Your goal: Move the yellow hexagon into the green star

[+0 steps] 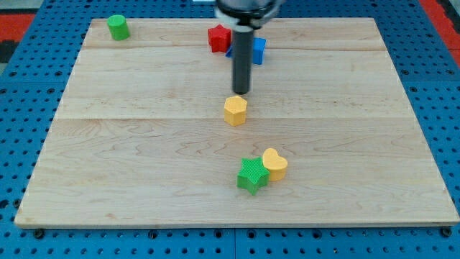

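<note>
My tip (241, 93), a bare rod holding nothing, is seen just above the yellow hexagon (235, 111) near the board's middle, well apart from the green star (252, 175), which is touched by a yellow heart (274, 164).

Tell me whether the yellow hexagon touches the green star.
Apart. The camera view shows bare board between the yellow hexagon and the green star.

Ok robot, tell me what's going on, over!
My tip just above yellow hexagon. Green star below, toward view's bottom, touching yellow heart. Path between clear.
</note>
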`<act>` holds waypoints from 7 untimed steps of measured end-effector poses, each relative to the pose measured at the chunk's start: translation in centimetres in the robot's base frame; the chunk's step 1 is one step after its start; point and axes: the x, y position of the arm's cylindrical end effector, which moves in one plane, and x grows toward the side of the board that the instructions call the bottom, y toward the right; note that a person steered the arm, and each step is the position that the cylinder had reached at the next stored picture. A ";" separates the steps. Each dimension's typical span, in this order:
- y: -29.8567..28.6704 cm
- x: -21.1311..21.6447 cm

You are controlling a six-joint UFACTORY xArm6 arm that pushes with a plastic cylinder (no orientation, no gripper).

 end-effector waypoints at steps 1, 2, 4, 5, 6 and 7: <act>-1.9 6.0; -2.0 8.8; 0.2 4.0; 1.6 4.0; 3.4 8.9; 3.7 11.3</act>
